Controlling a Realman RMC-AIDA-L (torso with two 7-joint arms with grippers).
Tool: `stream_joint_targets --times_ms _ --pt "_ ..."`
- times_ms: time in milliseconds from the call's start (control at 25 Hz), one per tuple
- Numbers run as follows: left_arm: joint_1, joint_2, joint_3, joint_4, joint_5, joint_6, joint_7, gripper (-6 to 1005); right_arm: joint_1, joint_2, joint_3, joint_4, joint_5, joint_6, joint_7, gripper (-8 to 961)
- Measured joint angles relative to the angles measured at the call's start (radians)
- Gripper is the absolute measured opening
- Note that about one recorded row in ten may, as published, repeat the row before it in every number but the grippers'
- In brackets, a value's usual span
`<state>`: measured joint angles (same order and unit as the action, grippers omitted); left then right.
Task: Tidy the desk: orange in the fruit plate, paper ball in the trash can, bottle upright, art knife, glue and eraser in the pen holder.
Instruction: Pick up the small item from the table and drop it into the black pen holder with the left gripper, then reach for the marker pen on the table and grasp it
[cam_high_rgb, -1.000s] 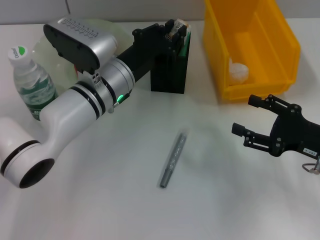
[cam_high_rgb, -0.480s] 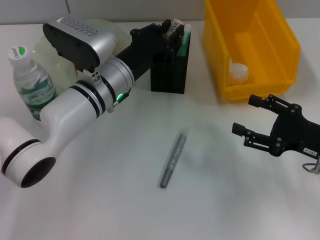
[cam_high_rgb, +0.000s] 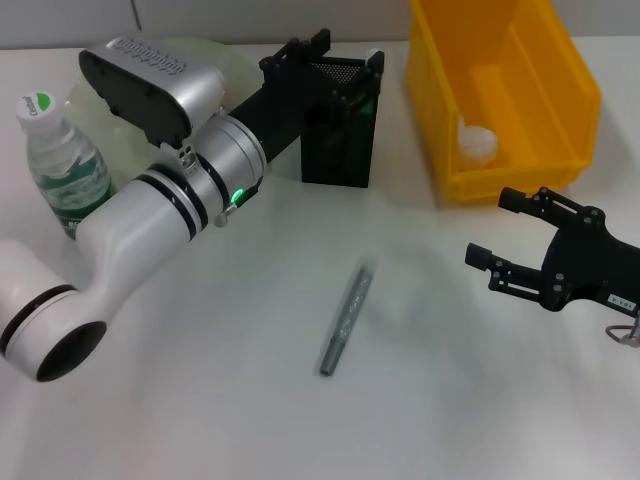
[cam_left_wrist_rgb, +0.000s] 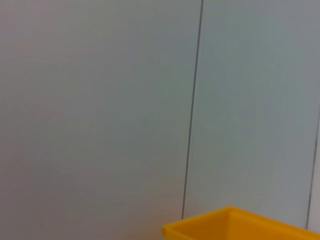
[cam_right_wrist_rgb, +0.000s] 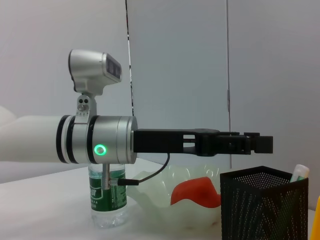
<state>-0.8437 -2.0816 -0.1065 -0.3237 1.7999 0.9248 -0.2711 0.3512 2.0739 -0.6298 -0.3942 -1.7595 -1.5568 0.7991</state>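
Above the black mesh pen holder (cam_high_rgb: 338, 125), the left gripper (cam_high_rgb: 335, 62) hangs with its fingers apart and nothing between them. In the right wrist view a white glue stick (cam_right_wrist_rgb: 299, 173) pokes out of that holder, below and just past the fingertips.

Much of the tidying looks done. The bottle (cam_high_rgb: 62, 168) stands upright back along the left arm, well behind its fingers. The orange (cam_right_wrist_rgb: 196, 192) lies in the pale fruit plate (cam_right_wrist_rgb: 155, 200), beside the holder and under the left arm. A white paper ball (cam_high_rgb: 476, 143) sits inside the yellow trash can (cam_high_rgb: 505, 90), beyond the right gripper's fingertips. The eraser cannot be picked out; it may be inside the holder.

One item plainly remains: the grey art knife (cam_high_rgb: 345, 317) lies flat on the white desk (cam_high_rgb: 200, 400), well apart from both grippers, roughly between them. The right gripper (cam_high_rgb: 497, 237) hovers low with fingers spread wide and empty, just short of the can's front wall.

Bare desk surrounds the knife on every side, leaving room to approach. The holder and can stand close together.
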Motion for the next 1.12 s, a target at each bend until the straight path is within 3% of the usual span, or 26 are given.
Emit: stream_joint_targets --times_ms 40,80,400,440,520,560,800,960,1120 --pt "0.016 0.004 -0.005 0.001 0.043 0.053 -0.031 471 -0.001 0.0 0.0 0.0 0.0 0.0 0.0 816" --pt "0.026 0.006 -0.005 0.004 0.067 0.085 -0.058 763 -0.001 0.0 0.001 0.0 0.0 0.0 0.0 816" --pt "0.098 0.014 -0.005 0.13 0.291 0.388 -0.338 807 -0.014 0.0 0.002 -0.002 0.002 0.0 0.0 816" --pt "0.109 0.015 0.002 0.206 0.379 0.484 -0.472 807 -0.016 0.0 0.003 -0.002 0.003 0.0 0.0 816" --pt "0.111 0.016 0.004 0.257 0.439 0.535 -0.56 807 -0.018 0.0 0.002 -0.002 0.005 -0.001 0.0 816" --pt "0.107 0.016 0.005 0.326 0.517 0.598 -0.683 807 -0.018 -0.001 0.002 -0.002 0.005 -0.001 0.001 816" --pt "0.097 0.017 0.024 0.505 0.617 0.724 -0.98 806 -0.018 -0.002 0.002 -0.003 0.006 -0.002 0.004 816" --pt "0.09 0.014 0.14 0.637 0.619 0.787 -1.198 806 -0.015 -0.003 0.002 -0.006 0.004 -0.008 0.005 816" --pt "0.083 0.011 0.23 0.709 0.619 0.816 -1.308 805 -0.014 -0.003 0.002 -0.011 0.001 -0.011 0.006 816"
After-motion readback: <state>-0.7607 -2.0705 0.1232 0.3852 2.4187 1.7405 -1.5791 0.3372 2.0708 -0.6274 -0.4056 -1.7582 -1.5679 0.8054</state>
